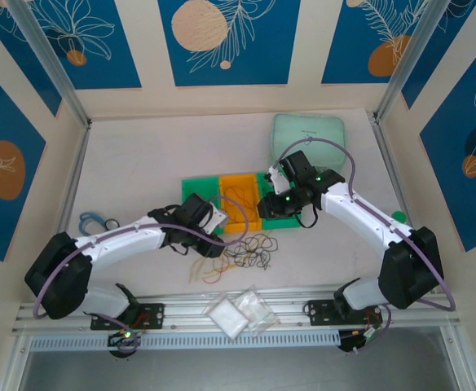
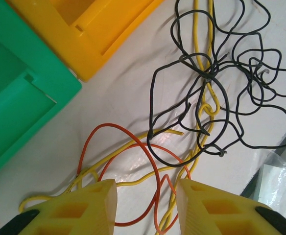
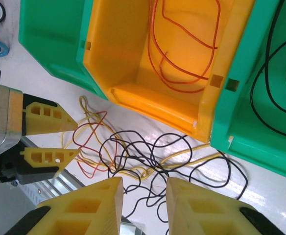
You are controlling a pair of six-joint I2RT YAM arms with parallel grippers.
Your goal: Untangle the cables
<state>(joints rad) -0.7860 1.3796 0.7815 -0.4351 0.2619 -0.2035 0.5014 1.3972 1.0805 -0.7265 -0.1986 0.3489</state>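
The cables (image 1: 250, 248) lie in a loose tangle on the table in front of the bins. Black loops (image 2: 211, 88) knot around a pale yellow strand, and orange and yellow strands (image 2: 153, 166) run between the fingers of my open left gripper (image 2: 146, 208), which hovers low over them. My right gripper (image 3: 143, 208) is open above the black and yellow tangle (image 3: 143, 156), with the left gripper (image 3: 78, 139) to its left. Orange cables (image 3: 182, 54) lie inside the orange bin (image 3: 118, 44). A black cable (image 3: 265, 83) rests in the green bin (image 3: 231, 122) beside it.
Three bins stand side by side: green (image 1: 199, 191), orange (image 1: 250, 218) and green. A mint-green pad (image 1: 307, 134) lies at the back. A blue object (image 1: 91, 221) sits at the left. Clear plastic bags (image 1: 238, 311) rest on the front rail.
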